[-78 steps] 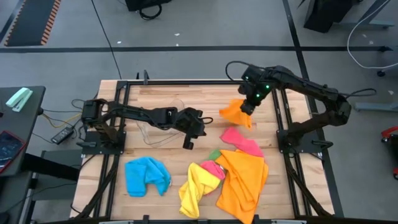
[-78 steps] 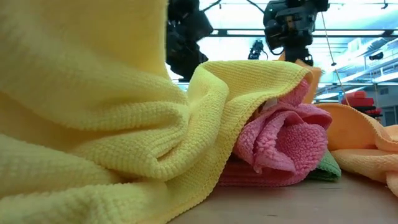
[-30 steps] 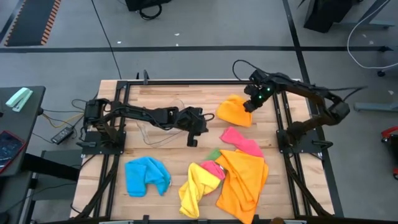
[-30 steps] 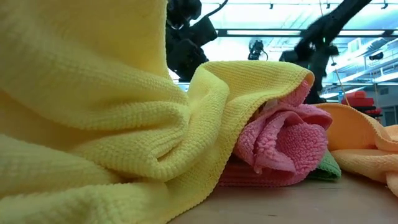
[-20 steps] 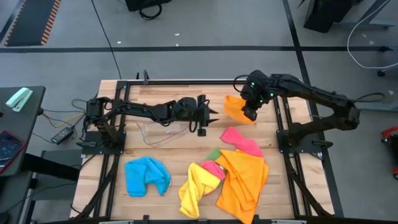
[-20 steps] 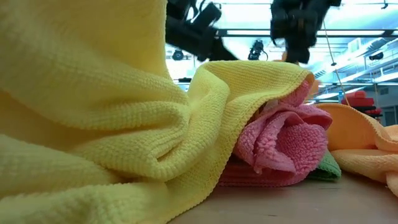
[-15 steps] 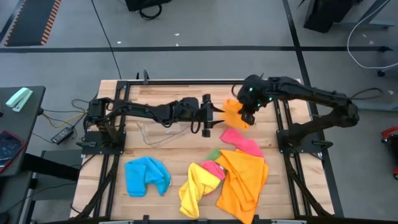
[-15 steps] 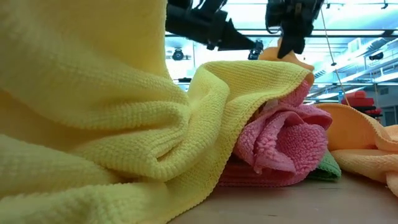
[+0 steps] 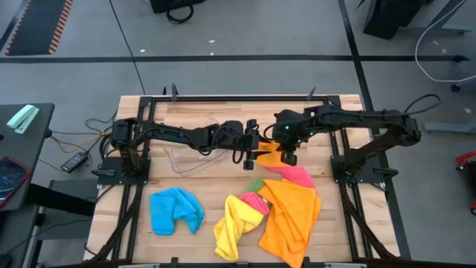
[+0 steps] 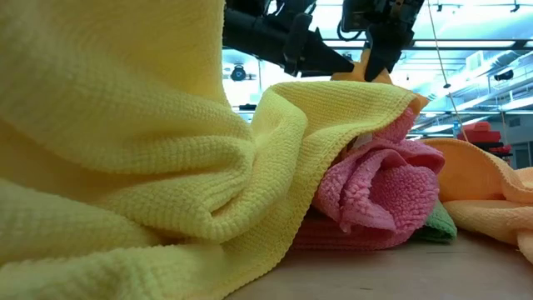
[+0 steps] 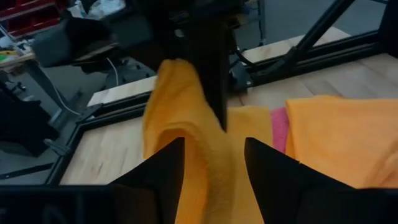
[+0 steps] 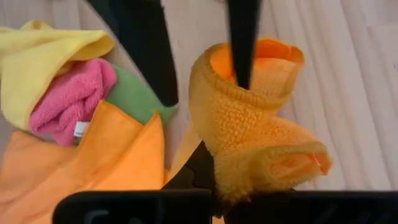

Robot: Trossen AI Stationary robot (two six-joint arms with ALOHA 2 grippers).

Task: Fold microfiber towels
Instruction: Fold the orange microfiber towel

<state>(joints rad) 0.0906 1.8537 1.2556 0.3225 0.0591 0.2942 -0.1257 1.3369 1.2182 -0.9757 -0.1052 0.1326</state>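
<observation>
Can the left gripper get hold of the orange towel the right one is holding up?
Probably yes: the left gripper is open with the hanging orange towel between its fingers, while the right gripper is shut on it. Nothing blocks it.

The orange towel point(image 12: 255, 143) at centre right of the right wrist view is soft cloth with a rough, looped pile and a matt surface. At the left of the low view, the yellow towel point(image 10: 125, 158) shows a fine waffle-like knit, while the pink towel point(image 10: 375, 187) at its right looks more fluffy. The table point(image 9: 193, 182) in the middle of the high view is pale wood with visible plank lines, a smooth finish. Its frame point(image 9: 344, 141) is dark matt metal.
</observation>
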